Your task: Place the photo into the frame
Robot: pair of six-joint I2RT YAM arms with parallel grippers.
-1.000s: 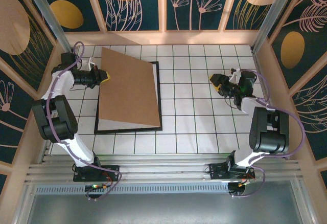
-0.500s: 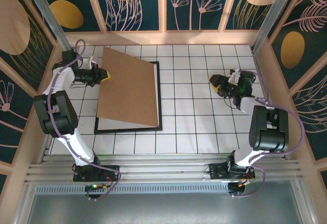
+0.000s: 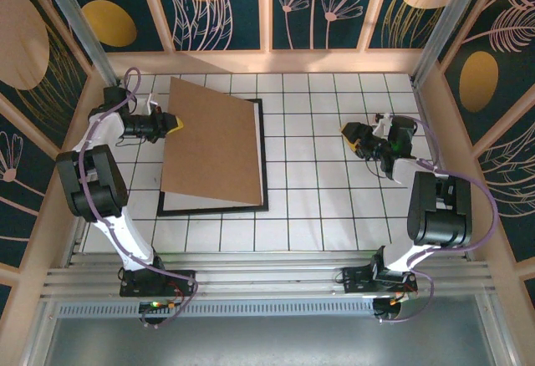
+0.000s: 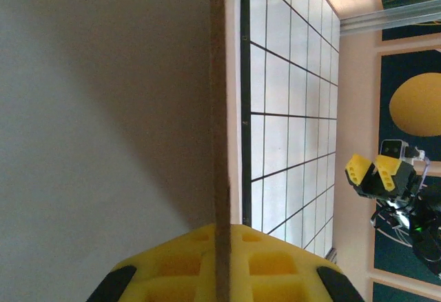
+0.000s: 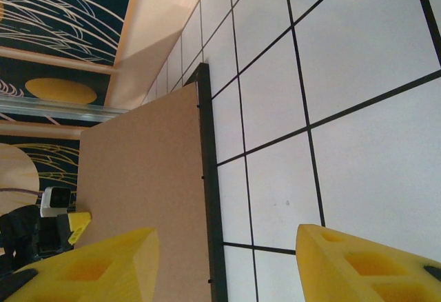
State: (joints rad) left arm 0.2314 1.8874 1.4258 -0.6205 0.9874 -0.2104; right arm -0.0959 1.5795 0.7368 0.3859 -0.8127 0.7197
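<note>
On the left of the tiled table, the brown backing board has slid a little to the right since a second ago. Its far-left corner now sits further from the wall, and its raised left edge is in much the same tilt. The left gripper moved right with it and the left arm's elbow pulled in slightly. The frame also looks nudged a touch right at its near-right corner. The right gripper has hardly moved.

Left jaws are clenched on the board's left edge; in the left wrist view the board runs edge-on straight between the yellow fingers. Right jaws stand apart with nothing between them, hanging over bare tiles.

The frame lies flat on the tiles beneath the tilted board. Its black right and near edges show past the board. Its left side is just below the left gripper, not touching the jaws. The right gripper is well apart from it, off to the right. A pale sheet shows inside the frame along the near edge, under the board. Photo: cannot tell where it is, as the board covers the rest of the frame's inside.

Count: one frame, one board, one pale sheet, two grippers.
</note>
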